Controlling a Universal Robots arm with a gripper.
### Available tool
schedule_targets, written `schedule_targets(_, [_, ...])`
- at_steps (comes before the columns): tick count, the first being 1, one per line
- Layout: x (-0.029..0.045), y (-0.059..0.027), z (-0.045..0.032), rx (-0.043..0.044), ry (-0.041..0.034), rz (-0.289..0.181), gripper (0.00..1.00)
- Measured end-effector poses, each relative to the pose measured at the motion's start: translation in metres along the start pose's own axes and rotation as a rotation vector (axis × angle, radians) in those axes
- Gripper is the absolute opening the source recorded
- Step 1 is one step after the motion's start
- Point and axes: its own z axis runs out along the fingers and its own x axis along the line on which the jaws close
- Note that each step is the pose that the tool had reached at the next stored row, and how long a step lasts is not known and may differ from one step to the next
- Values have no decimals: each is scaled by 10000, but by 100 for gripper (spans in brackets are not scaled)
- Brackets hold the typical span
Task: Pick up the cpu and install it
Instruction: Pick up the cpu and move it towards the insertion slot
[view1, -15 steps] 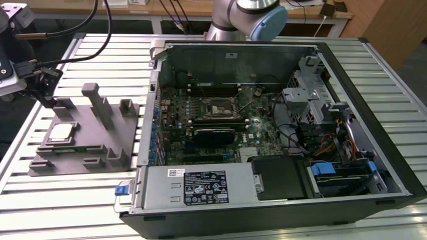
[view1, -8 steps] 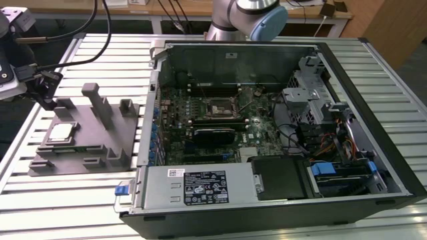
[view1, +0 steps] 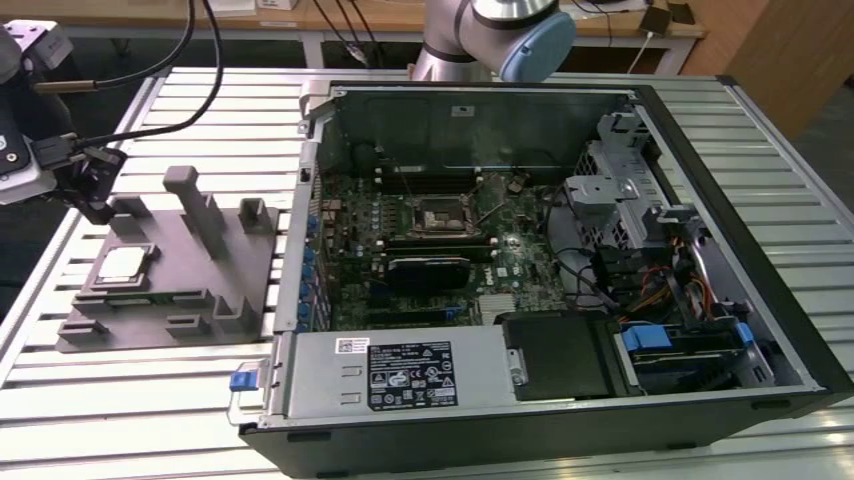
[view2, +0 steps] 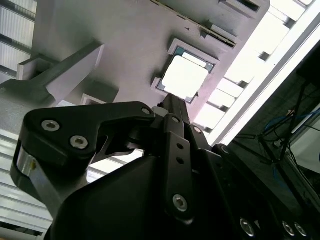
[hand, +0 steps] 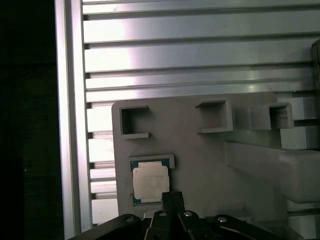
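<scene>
No lettering can be read. A black-and-white label (view1: 407, 375) and a small white sticker (view1: 351, 345) sit on the grey power supply (view1: 320, 385). Another white sticker (view1: 463, 110) sits on the computer case (view1: 801, 330) wall. Their print is too small.

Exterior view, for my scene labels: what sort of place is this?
Probably a robotics lab workbench: an opened desktop computer, a grey fixture tray holding the cpu, a slotted aluminium table.

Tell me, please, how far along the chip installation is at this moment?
Nothing looks done yet. The chip lies flat in its recess on the grey tray, not yet lifted. In hand: the gripper hovers close to the chip in both wrist views. Left: the pick-up and the fitting, since the socket sits inside the open computer case, well away from the chip.
</scene>
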Motion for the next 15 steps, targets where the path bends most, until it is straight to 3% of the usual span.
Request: schedule_targets(15, [26, -76, 168, -2, -3, 1, 11])
